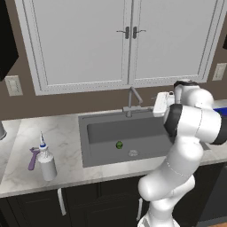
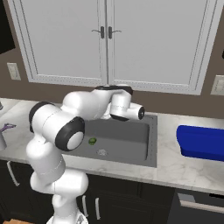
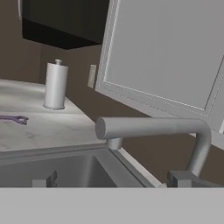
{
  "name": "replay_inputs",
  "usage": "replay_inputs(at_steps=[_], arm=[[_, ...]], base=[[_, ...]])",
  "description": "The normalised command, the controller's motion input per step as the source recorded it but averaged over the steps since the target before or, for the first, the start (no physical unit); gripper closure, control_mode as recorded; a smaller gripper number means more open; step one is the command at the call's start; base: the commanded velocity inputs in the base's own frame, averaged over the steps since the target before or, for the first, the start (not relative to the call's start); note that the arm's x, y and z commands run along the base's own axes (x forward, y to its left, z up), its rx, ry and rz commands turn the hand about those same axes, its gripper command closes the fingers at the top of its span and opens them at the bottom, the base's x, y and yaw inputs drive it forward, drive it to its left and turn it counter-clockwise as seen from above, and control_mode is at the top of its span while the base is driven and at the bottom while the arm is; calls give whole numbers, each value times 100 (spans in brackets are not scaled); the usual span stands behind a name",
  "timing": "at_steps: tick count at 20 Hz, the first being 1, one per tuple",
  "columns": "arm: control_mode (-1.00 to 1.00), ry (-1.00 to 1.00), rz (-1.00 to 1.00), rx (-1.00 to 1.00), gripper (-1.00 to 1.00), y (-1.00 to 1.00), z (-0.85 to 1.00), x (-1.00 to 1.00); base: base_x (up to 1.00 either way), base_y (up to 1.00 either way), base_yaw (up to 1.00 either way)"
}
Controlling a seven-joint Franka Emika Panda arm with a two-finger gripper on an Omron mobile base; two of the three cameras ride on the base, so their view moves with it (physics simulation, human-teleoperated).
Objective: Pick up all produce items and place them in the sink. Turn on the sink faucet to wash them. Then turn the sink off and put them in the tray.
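We see the lime already lying in the sink near the drain, so placing is done; washing, shutting off and moving it to the blue tray on the right remain. Farther back, our gripper hovers wide open and empty just beside the faucet, with free room around its spout below the cabinets.

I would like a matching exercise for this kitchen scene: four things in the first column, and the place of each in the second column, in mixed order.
Column one:
1. lime
2. tray
3. spray bottle
4. faucet

Column two:
A. counter left of the sink
B. behind the basin
C. inside the basin
D. counter right of the sink

Pairs: 1-C, 2-D, 3-A, 4-B
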Motion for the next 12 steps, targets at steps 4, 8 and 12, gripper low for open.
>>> replay_inputs(at_steps=[4,8,12], arm=[[-100,-1,0,0,-100,1,0,3],[-100,-5,0,0,-100,-7,0,0],[-100,-4,0,0,-100,-11,0,0]], base=[[0,0,0],[0,0,0],[0,0,0]])
